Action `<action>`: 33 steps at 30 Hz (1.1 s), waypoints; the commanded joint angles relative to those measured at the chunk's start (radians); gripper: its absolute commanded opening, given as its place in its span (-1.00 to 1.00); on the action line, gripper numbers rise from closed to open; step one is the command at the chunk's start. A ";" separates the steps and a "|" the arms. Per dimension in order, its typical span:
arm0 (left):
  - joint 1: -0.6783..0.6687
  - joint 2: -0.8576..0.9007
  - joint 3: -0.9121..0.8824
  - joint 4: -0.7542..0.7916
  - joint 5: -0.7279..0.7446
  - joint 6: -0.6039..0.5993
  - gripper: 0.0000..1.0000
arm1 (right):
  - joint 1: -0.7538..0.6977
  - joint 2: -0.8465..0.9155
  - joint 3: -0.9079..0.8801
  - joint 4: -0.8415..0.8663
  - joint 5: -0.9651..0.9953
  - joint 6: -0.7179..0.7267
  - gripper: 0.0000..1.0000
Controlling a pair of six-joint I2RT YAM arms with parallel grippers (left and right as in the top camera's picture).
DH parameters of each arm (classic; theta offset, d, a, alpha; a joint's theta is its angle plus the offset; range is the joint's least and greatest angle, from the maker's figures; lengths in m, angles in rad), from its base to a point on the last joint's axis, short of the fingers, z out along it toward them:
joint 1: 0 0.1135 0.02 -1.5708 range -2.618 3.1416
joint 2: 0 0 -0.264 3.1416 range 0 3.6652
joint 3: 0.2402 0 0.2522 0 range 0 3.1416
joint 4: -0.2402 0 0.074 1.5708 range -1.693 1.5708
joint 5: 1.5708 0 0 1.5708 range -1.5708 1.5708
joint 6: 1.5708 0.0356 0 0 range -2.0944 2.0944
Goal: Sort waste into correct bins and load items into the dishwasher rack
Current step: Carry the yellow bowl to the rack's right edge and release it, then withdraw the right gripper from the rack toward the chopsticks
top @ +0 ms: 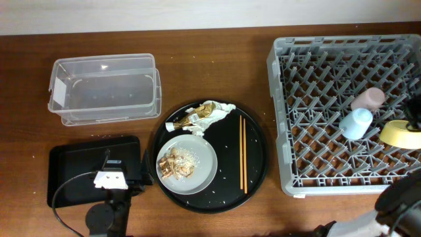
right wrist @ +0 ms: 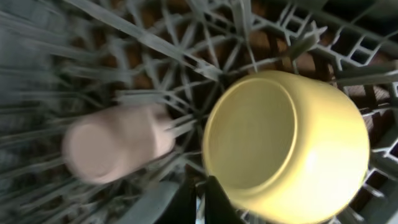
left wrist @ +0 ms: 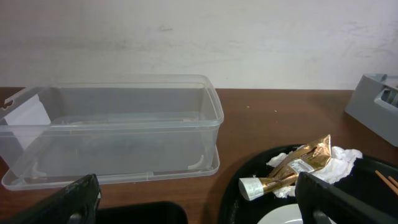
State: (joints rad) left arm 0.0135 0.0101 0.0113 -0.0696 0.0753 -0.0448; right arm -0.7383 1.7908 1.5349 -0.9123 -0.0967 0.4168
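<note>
A wooden table [top: 210,59] seen from above. At far left sits a clear plastic tub [top: 105,89]. Nearer, a flat black tray [top: 72,168] lies under part of a robot arm [top: 110,179]. In the centre is a round black tray [top: 258,158] holding a pale grey plate [top: 205,157] of brownish food scraps [top: 176,164], a gold-brown wrapper [top: 194,118] on white napkins [top: 220,108], brown chopsticks [top: 243,155] and scattered rice grains. At right, a large grey rack [top: 283,66] holds a pink cup [top: 368,99], a light-blue cup [top: 357,123] and a yellow bowl [top: 400,134].
</note>
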 commanded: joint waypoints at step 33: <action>0.005 -0.004 -0.003 -0.006 0.004 0.015 0.99 | 0.342 -0.426 0.036 -0.164 -0.558 -0.240 0.48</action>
State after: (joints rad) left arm 0.0135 0.0101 0.0113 -0.0696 0.0753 -0.0448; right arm -0.5720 1.3697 1.5620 -1.0420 -0.5594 0.3328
